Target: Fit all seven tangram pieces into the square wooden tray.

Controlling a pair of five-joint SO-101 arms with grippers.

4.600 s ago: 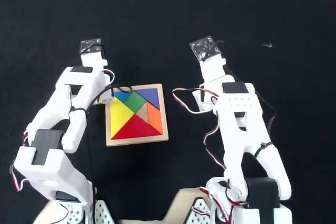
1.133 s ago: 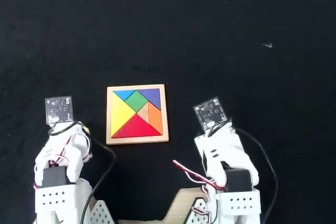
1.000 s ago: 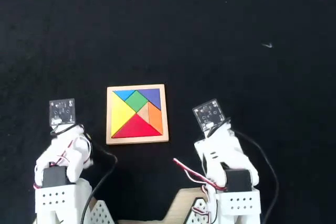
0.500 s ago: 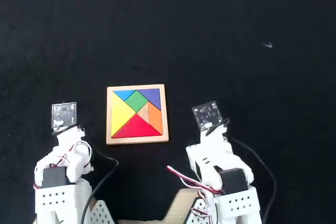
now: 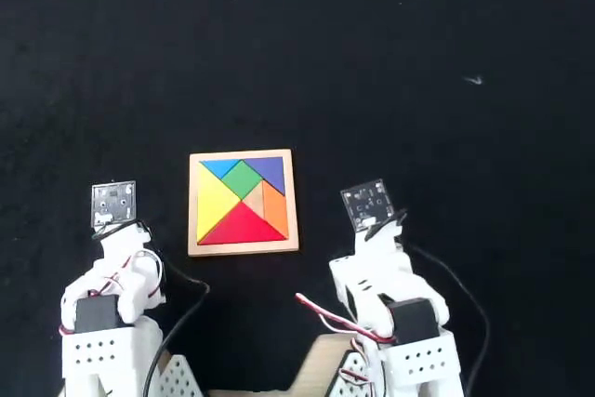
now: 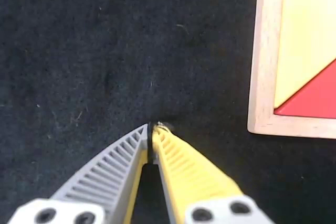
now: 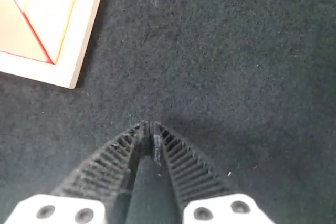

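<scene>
Nearest me, at the table's 6 o'clock edge, the left arm (image 5: 110,276) and the right arm (image 5: 386,276) sit folded back over their bases, well apart from each other. I read the fingers from the wrist cameras. The left gripper (image 6: 152,129) has its grey and yellow fingers pressed together at the tips with nothing between them, pointing down at the black cloth (image 5: 418,118). I cannot tell whether the tips touch it. The right gripper (image 7: 149,128) is the same, its black ribbed fingers closed tip to tip and holding nothing.

Past each set of fingertips a corner of the wooden tray (image 6: 265,77) comes in, near but not touching. On the left camera I see the yellow triangle (image 6: 310,24) meeting the red triangle (image 6: 315,100) inside the rim.

The overhead gives me the whole layout. The tray lies flat at about 1 o'clock from the left wrist and 10 o'clock from the right. All seven pieces sit inside it:
- yellow at 9 o'clock
- red at 6
- the orange piece (image 5: 273,206) at 4
- the green square (image 5: 244,178) at 12
- the blue triangle (image 5: 220,167) at 11
- the purple piece (image 5: 268,171) at 1
- the small tan triangle (image 5: 253,200) at the centre

Farthest out, at about 2 o'clock from the tray, a pale fleck (image 5: 474,81) lies on the cloth
</scene>
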